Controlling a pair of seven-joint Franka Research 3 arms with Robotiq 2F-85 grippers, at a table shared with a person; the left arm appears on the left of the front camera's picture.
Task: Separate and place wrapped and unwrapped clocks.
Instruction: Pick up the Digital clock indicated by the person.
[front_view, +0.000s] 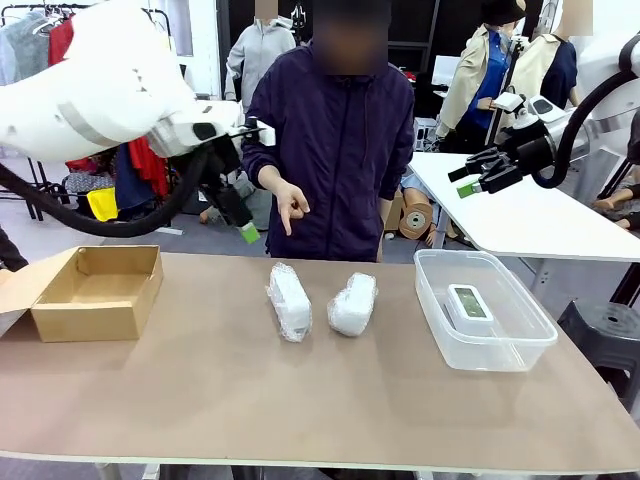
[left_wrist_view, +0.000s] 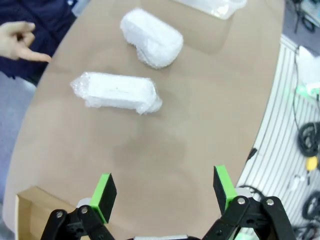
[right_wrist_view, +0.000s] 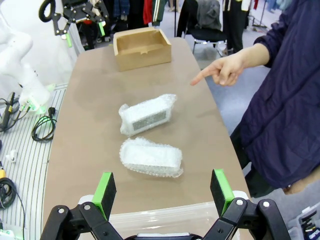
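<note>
Two clocks in white bubble wrap lie side by side mid-table: one (front_view: 289, 300) (left_wrist_view: 117, 92) (right_wrist_view: 147, 115) to the left, the other (front_view: 352, 303) (left_wrist_view: 152, 42) (right_wrist_view: 150, 157) to the right. A bare white clock (front_view: 470, 303) with a grey-green screen lies inside the clear plastic container (front_view: 500, 350). My left gripper (front_view: 240, 225) (left_wrist_view: 165, 187) hangs open and empty above the table's far edge, left of the bundles. Up at the right, my right gripper (front_view: 462, 181) (right_wrist_view: 162, 187) is open and empty, above and behind the container.
An open cardboard box (front_view: 95, 290) (right_wrist_view: 141, 47) stands at the table's left end. A person in a dark jacket stands at the far side, one hand (front_view: 292, 210) (right_wrist_view: 225, 70) pointing down toward the bundles. A second white table (front_view: 540, 220) stands behind on the right.
</note>
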